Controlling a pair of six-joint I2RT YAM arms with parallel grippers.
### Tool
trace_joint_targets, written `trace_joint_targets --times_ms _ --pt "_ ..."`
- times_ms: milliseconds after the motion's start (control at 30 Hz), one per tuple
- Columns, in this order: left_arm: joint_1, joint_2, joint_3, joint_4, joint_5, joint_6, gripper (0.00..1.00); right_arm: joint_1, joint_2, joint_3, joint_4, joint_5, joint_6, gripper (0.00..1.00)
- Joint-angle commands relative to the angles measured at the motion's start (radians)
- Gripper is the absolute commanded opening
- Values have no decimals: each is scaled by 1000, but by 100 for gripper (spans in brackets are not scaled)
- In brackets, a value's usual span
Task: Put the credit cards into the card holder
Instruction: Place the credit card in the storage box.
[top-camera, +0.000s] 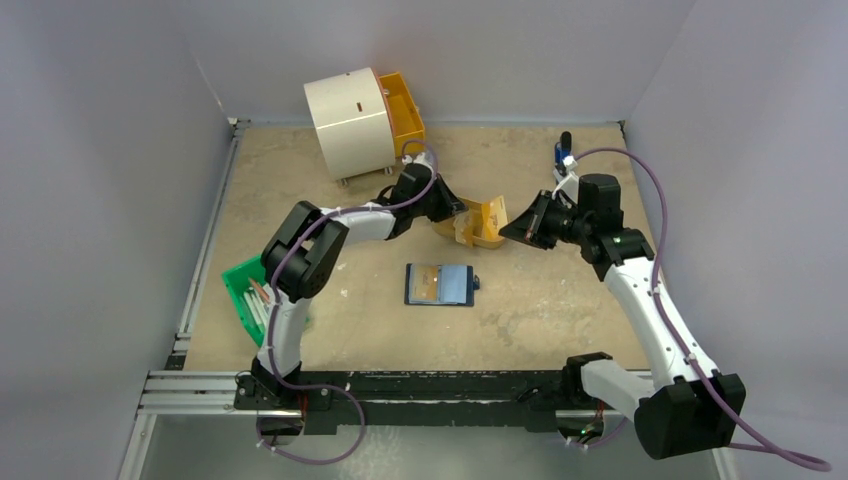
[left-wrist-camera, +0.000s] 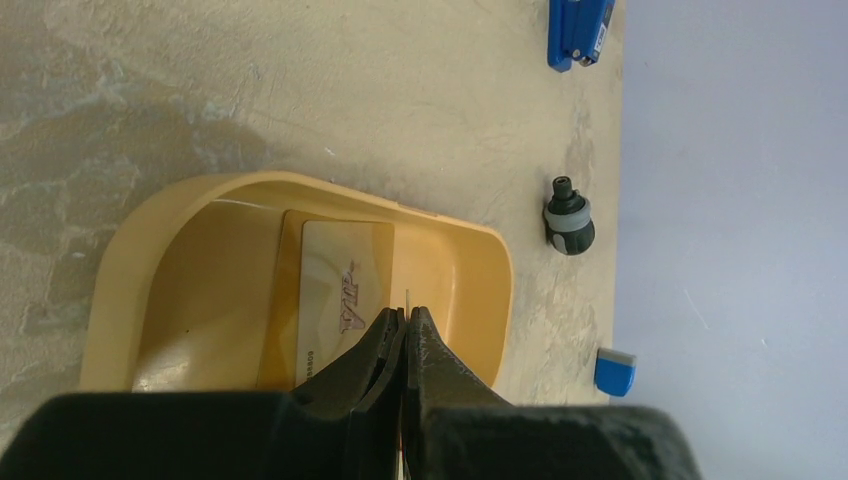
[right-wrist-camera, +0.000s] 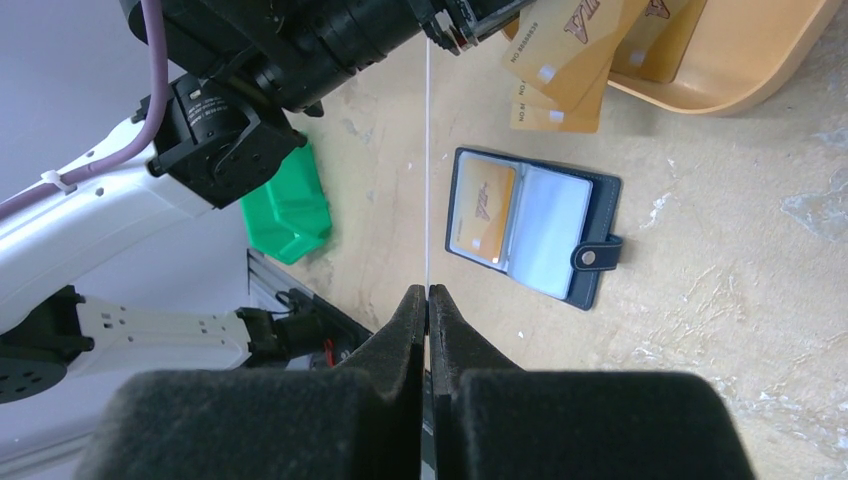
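1. Card holder: lies open and flat at mid-table, with one credit card in its pocket.
2. Loose credit cards: in and overhanging the orange tray, at 1 o'clock from the holder.
3. Held card: seen edge-on over the table. Right gripper has its jaws clamped on it.
4. Green box: at 9 o'clock.

Open card holder, orange tray beyond

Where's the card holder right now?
In the top view the card holder lies open at the middle of the table, just on the robot's side of the orange tray, with the green box well to its left.
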Motion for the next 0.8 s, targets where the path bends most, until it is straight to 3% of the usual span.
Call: trace_joint_targets --times_ms 0,300,533,767 --pt "5 3 40 48 -25 -9 0 -3 -26 35 12 8 -14 0" --pt "35 -10 -51 209 -84 -238 0 -4 -29 40 13 10 -14 0" --pt "37 -1 -35 145 -63 -228 0 -4 -28 43 13 7 -17 0" --pt "36 -51 -42 60 -62 -176 27 -4 -25 34 26 -4 -14 0"
